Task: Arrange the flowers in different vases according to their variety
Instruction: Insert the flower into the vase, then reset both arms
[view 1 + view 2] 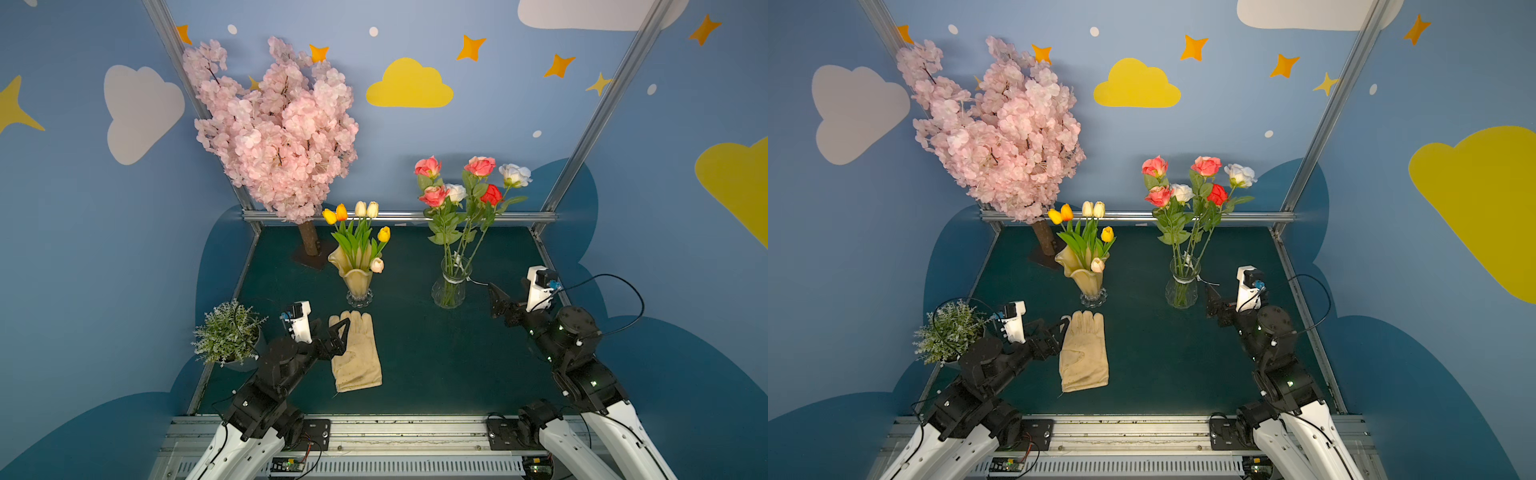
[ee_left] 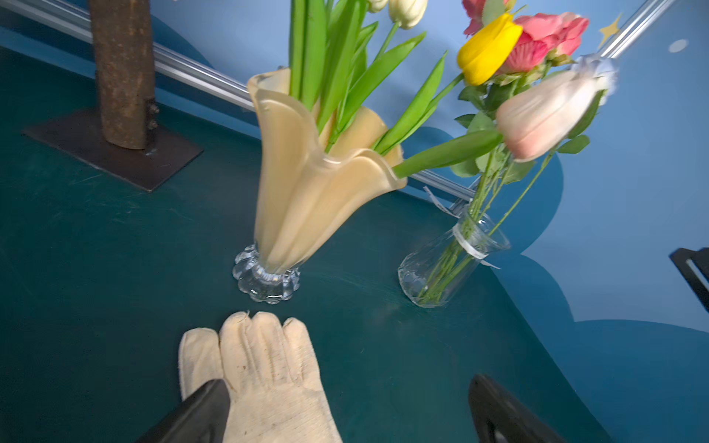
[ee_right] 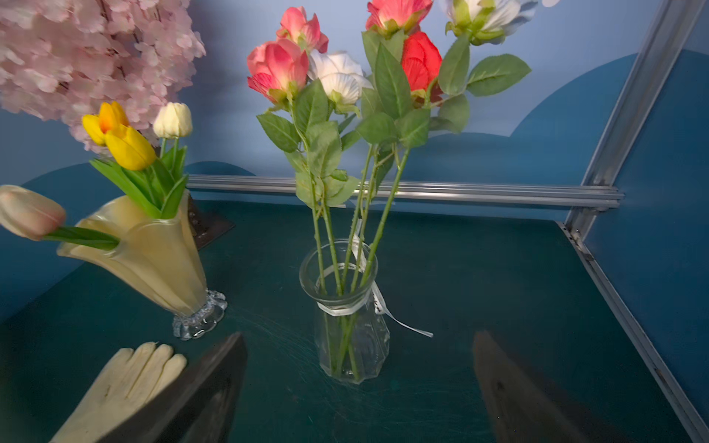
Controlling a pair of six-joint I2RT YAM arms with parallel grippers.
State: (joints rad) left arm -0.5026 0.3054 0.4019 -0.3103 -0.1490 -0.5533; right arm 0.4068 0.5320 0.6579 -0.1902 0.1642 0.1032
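Note:
Several tulips [image 1: 360, 209] stand in the amber vase [image 1: 358, 280] with the wavy rim, and one cream-pink bud [image 2: 544, 115] droops over that rim. Several pink, white and red roses [image 1: 480, 166] stand in the clear ribbed vase [image 1: 451, 286] tied with white string. My right gripper [image 1: 496, 299] is open just right of the clear vase, with nothing between its fingers; the wrist view shows the vase [image 3: 351, 341] beyond the jaws. My left gripper [image 1: 343, 336] is open and low, over the finger end of a cream glove [image 1: 356, 357], holding nothing.
A pink blossom tree [image 1: 282, 133] on a dark base plate [image 1: 309, 259] stands at the back left. A small potted grey-green plant [image 1: 226, 332] sits by the left arm. The glove lies flat in front of the amber vase. Metal rails [image 1: 399, 216] edge the teal table.

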